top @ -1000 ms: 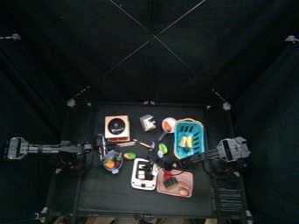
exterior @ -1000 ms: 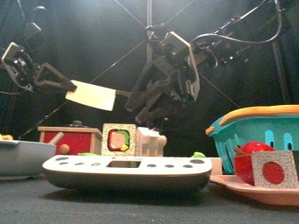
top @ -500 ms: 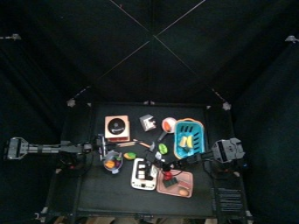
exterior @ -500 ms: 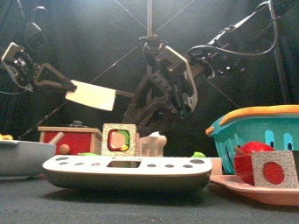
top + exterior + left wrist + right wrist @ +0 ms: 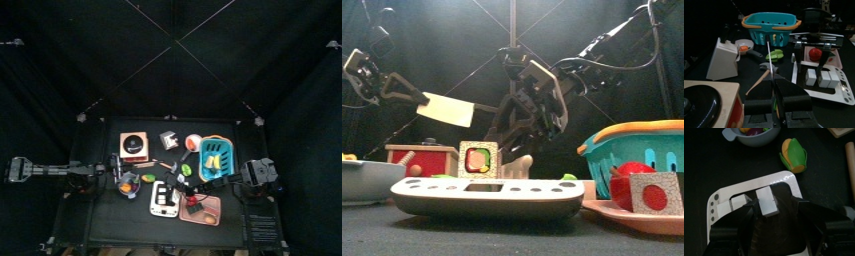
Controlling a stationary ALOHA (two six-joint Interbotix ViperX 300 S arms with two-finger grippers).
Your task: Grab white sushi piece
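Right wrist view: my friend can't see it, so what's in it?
The open right gripper hangs over a white tray holding white sushi pieces. Past it on the black table lie a corn cob and a grey bowl of toy food.

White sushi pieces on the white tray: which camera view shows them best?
The right wrist view: the white block-shaped sushi pieces lie close below the open right gripper, on the white plastic tray. The left wrist view shows them smaller, side by side. The top and front views show less of them.
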